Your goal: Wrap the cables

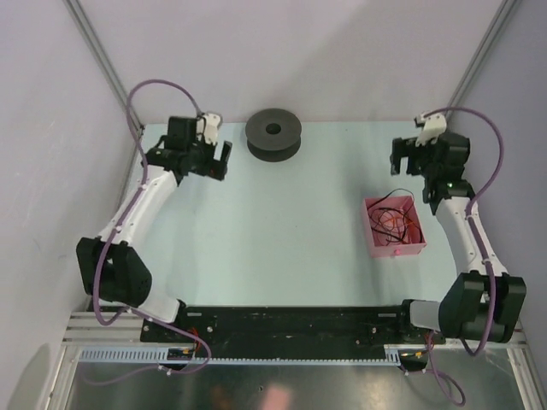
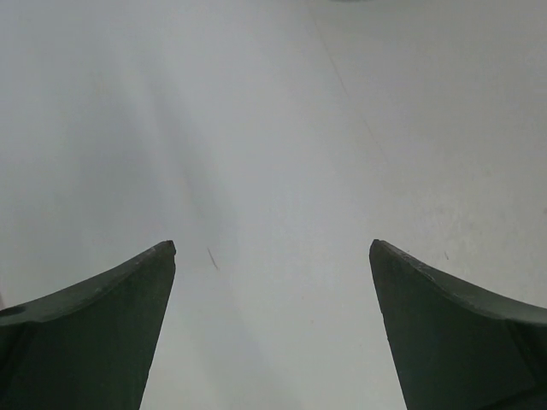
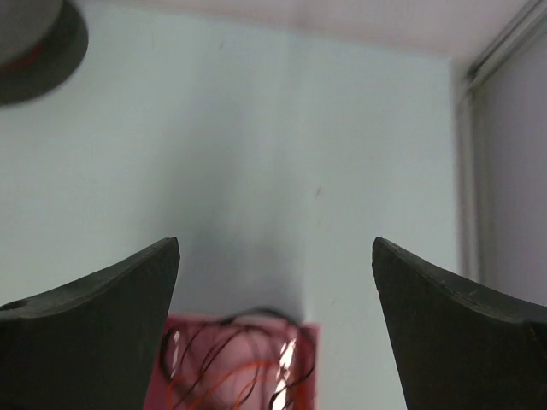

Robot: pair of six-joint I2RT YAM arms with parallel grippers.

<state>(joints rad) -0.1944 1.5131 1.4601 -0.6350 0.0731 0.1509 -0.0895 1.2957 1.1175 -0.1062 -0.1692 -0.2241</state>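
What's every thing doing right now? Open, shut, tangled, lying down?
left end effector: open, holding nothing.
right end effector: open, holding nothing.
cables: loose and tangled inside the pink box, not wrapped.
pink box: upright, open on top, holding the cables.
black spool: lying flat, nothing touching it.

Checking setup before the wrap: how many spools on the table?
1. The black spool lies flat at the far edge of the table, apart from the pink box holding the cables. None looks hidden.
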